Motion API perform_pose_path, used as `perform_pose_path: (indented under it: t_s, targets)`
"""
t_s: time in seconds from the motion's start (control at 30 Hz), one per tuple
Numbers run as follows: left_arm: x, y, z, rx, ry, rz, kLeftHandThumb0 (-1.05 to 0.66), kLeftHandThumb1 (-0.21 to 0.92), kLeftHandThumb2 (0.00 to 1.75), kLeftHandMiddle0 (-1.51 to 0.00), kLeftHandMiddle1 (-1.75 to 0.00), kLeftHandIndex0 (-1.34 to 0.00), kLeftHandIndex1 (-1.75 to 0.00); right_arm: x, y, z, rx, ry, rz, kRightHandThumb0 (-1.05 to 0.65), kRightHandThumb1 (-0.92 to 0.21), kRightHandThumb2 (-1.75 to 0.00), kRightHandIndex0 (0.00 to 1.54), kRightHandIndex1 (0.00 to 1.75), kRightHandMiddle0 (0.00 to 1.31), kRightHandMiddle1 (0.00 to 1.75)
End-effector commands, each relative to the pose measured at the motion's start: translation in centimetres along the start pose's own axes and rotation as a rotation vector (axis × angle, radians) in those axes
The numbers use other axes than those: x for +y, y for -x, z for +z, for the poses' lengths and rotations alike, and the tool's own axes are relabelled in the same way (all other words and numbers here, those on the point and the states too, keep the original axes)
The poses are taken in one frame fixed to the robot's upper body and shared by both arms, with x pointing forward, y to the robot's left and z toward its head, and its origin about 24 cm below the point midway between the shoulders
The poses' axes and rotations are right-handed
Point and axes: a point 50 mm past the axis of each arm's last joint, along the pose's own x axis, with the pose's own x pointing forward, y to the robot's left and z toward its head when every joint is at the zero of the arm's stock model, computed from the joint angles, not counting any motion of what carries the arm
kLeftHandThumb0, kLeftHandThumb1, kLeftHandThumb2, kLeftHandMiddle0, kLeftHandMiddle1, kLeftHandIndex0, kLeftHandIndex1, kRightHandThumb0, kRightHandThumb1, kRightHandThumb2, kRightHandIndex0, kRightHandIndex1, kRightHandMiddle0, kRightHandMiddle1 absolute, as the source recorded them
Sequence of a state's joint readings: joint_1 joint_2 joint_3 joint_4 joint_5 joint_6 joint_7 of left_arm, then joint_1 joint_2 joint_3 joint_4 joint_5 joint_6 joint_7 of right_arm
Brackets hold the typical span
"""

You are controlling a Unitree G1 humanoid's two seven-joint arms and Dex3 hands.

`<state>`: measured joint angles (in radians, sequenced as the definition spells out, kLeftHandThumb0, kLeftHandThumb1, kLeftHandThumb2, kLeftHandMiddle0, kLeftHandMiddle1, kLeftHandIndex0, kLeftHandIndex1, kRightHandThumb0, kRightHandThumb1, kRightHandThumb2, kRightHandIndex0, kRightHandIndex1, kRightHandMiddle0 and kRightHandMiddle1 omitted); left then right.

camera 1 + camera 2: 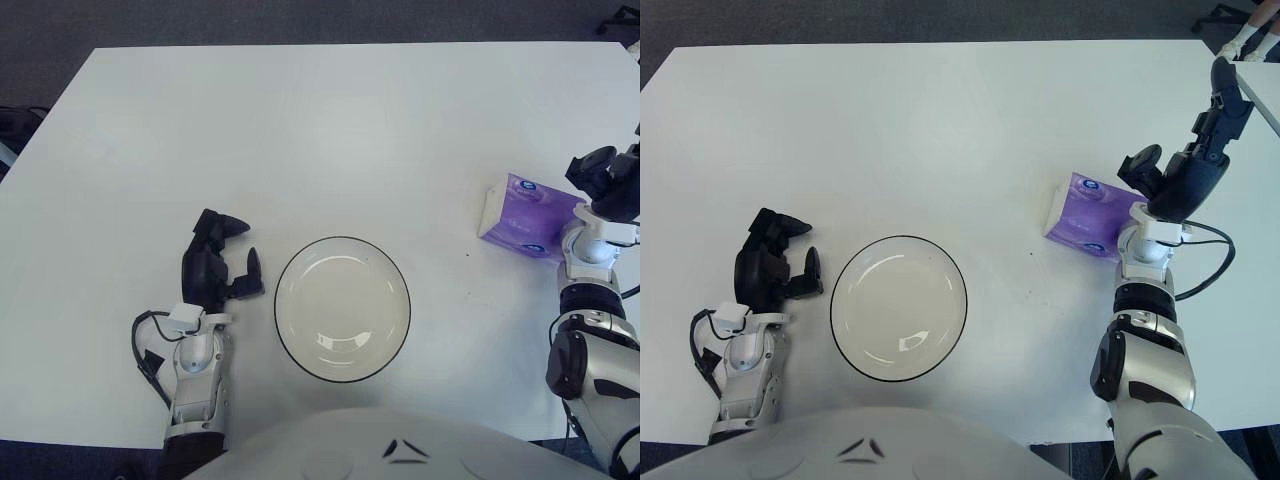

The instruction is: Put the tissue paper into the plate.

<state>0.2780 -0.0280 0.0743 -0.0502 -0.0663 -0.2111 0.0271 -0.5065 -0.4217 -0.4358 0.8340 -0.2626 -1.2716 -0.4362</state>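
nearest, a white plate (898, 307) with a thin dark rim sits on the white tabletop (940, 130). the left hand (768, 264), fingers loosely curled and holding nothing, shows just left of it. farther right lies the purple tissue paper pack (1087, 217); the right hand (1185, 160), fingers spread, hovers at its right edge.

Bright, even overhead light washes the white counter (320, 120) with almost no shadows. A small glare spot sits on the near inner rim of the plate (342, 308). Focus is sharp throughout.
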Motion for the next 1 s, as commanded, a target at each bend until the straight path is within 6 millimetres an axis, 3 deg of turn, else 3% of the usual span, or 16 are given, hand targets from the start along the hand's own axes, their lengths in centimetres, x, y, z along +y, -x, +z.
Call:
perform_pose_path:
  t_s: [0.0, 0.97]
  targets:
    - [0.26, 1.33, -2.85, 0.173, 0.001, 0.000, -0.01, 0.11, 1.56, -0.78, -1.75, -0.56, -1.68, -0.38, -0.09, -0.05, -0.005, 0.015, 0.004, -0.85, -0.92, -1.04, 0.00, 0.12, 0.00, 0.51]
    - [-0.54, 0.92, -2.91, 0.184, 0.012, -0.023, -0.01, 0.13, 1.53, -0.75, -1.75, -0.55, -1.69, -0.48, -0.33, -0.21, -0.002, 0.018, 0.004, -0.85, -0.92, -1.04, 0.00, 0.12, 0.00, 0.51]
